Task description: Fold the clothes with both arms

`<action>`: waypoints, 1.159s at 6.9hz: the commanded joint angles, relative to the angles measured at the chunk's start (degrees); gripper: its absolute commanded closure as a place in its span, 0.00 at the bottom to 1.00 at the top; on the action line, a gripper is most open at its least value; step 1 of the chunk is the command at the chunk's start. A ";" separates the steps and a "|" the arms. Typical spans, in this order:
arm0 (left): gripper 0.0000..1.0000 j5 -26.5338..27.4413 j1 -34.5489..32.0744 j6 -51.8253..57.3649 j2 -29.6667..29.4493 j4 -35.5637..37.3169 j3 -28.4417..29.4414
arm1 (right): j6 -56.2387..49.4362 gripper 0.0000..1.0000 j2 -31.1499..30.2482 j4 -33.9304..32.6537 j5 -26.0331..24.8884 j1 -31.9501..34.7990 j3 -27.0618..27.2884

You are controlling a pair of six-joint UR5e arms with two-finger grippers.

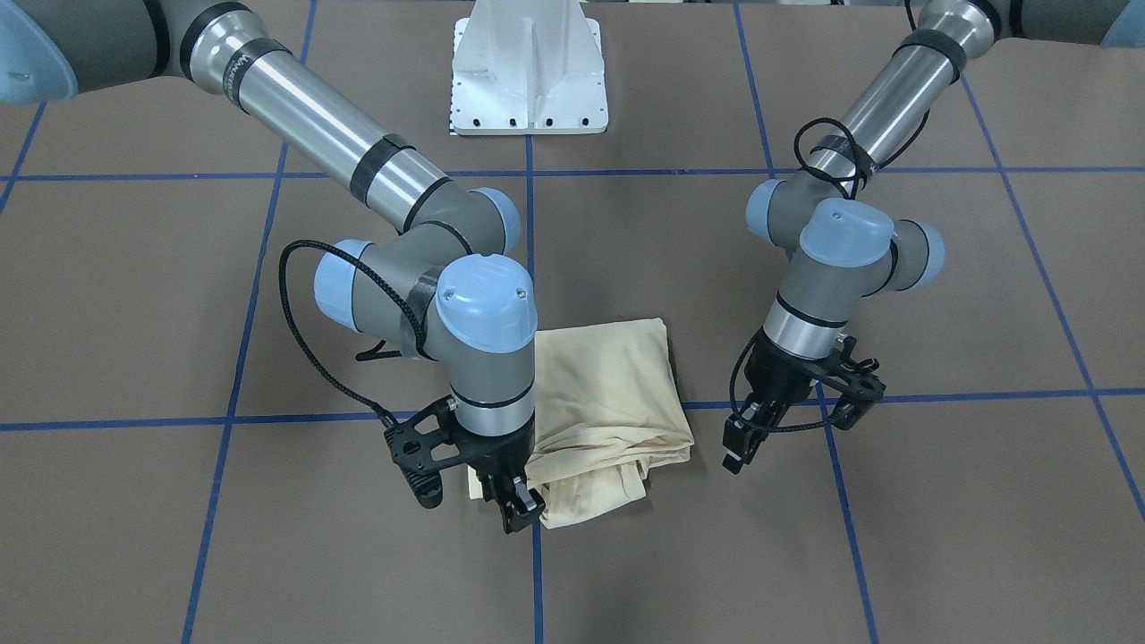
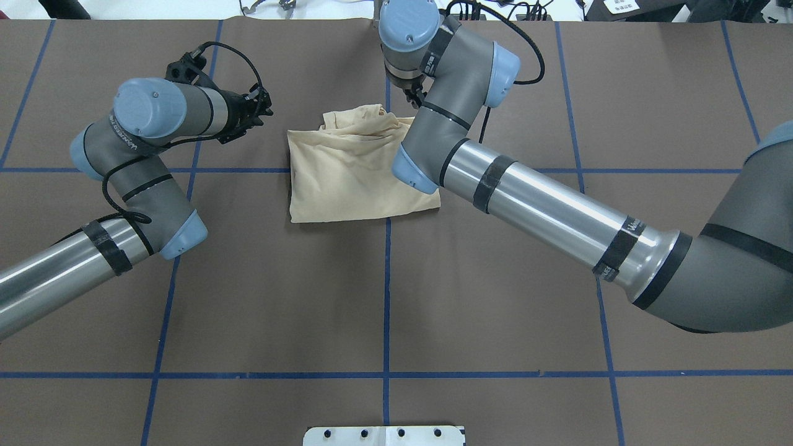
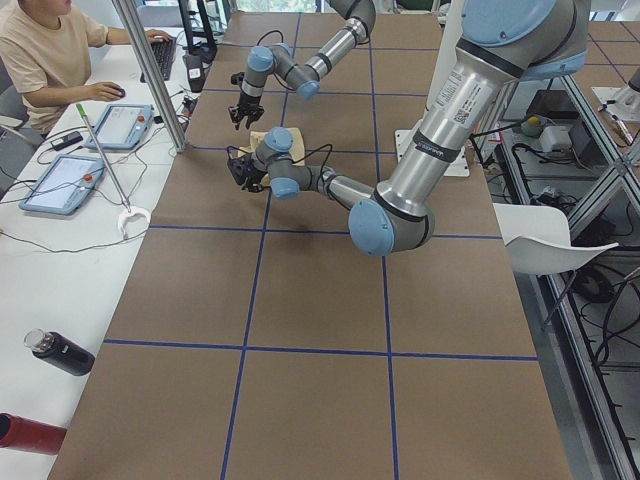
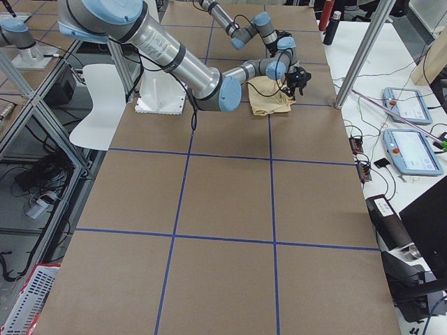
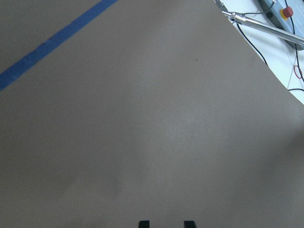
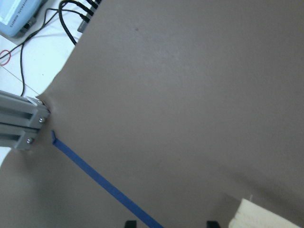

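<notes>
The clothes [image 1: 608, 420] [image 2: 359, 167] are a pale cream shirt lying folded into a rough square on the brown table, with bunched layers along the edge away from the robot. No print shows. My right gripper [image 1: 514, 505] [image 6: 171, 223] hovers at the far corner of that bunched edge. It is open and holds nothing; the fabric [image 6: 266, 216] only shows at the lower right of its wrist view. My left gripper [image 1: 738, 452] [image 2: 248, 114] [image 5: 166, 223] hangs beside the shirt with a gap between them. It is open over bare table.
The white pedestal base [image 1: 528, 80] stands at the robot's side of the table. Blue tape lines [image 2: 386, 297] grid the brown surface. On the operators' side are an aluminium post [image 3: 150, 70], tablets [image 3: 125, 125], cables and a seated person [image 3: 40, 50].
</notes>
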 commanded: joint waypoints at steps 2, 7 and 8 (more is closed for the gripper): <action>0.64 -0.76 -2.19 5.92 0.09 -0.25 -1.01 | -7.62 0.00 0.02 0.09 3.44 2.80 -0.59; 0.64 -17.96 -13.51 49.04 12.10 0.28 -9.19 | -64.05 0.00 -24.71 -7.29 23.89 22.19 19.00; 0.63 -21.39 -17.81 58.70 15.00 0.37 -9.63 | -76.18 0.00 -29.12 -7.38 26.36 26.58 19.63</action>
